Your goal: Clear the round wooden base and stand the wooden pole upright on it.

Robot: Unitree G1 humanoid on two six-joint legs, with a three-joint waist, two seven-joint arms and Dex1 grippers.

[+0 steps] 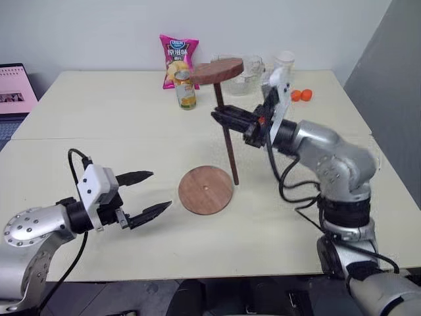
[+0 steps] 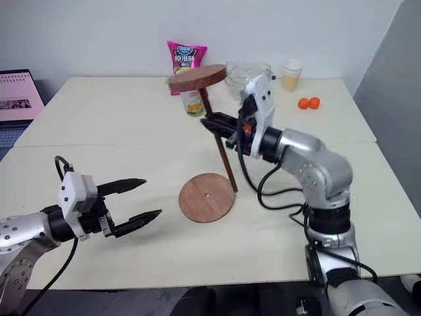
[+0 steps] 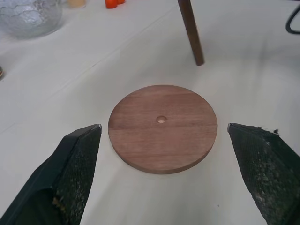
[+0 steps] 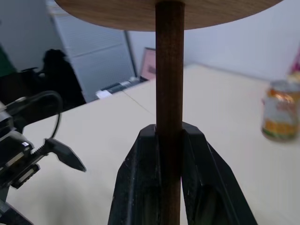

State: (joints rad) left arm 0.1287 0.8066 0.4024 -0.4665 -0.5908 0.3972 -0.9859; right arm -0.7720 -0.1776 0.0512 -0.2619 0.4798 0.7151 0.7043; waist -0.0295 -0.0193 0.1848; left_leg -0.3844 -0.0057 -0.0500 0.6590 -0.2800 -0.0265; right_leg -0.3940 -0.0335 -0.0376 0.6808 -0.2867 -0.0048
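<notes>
The round wooden base lies flat on the table with a small hole at its centre and nothing on it. My right gripper is shut on the wooden pole, which hangs nearly upright in the air with its thick disc at the top. The pole's lower end hovers just beyond the base's right edge. My left gripper is open, to the left of the base, its fingers pointing at it. In the left wrist view the base lies between the fingertips.
At the back of the table stand a drink can, a pink snack bag, a glass bowl, a cup and orange caps. A laptop sits beyond the table's left edge.
</notes>
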